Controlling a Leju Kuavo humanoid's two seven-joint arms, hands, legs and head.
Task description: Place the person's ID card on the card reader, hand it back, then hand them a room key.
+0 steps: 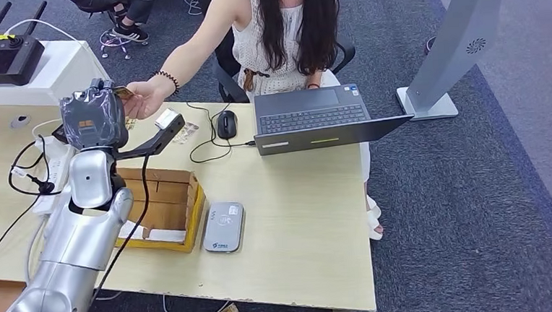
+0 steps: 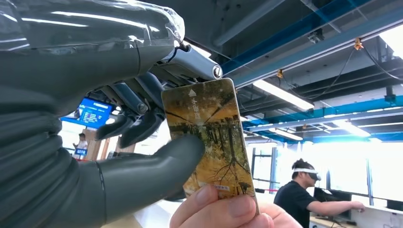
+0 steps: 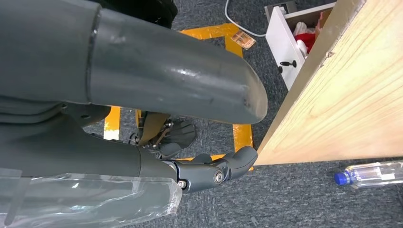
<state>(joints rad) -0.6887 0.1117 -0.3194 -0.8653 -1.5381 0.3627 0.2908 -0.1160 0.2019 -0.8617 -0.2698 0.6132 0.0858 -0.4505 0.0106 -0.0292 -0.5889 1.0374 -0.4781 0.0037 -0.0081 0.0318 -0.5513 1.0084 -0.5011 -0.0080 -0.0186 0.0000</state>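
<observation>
— Left wrist view first: what were the fingers doing?

— The left hand (image 2: 119, 142) had its thick thumb (image 2: 157, 164) pressed on the face of the ID card (image 2: 211, 137), with the darker fingers (image 2: 138, 123) curled behind its upper edge, so the card was pinched between them. A person's hand (image 2: 223, 211) at the bottom centre of that frame also gripped the card's lower end.

— And from the head view?

— The left hand (image 1: 93, 116) sat in the upper left of the frame, meeting the person's hand (image 1: 143, 97) over the far edge of the table (image 1: 299, 227); the card (image 1: 124, 92) showed as a small sliver between them.

— The reader?

— The card reader (image 1: 224, 226) lay flat at centre left, well apart from the card, just beside a cardboard box (image 1: 164, 206). A laptop (image 1: 321, 120) and mouse (image 1: 226, 123) stood above it.

— The right hand?

— The right hand (image 3: 157, 137) hung over grey carpet, thumb (image 3: 190, 80) and a dark finger (image 3: 223, 168) apart, nothing in it.
</observation>
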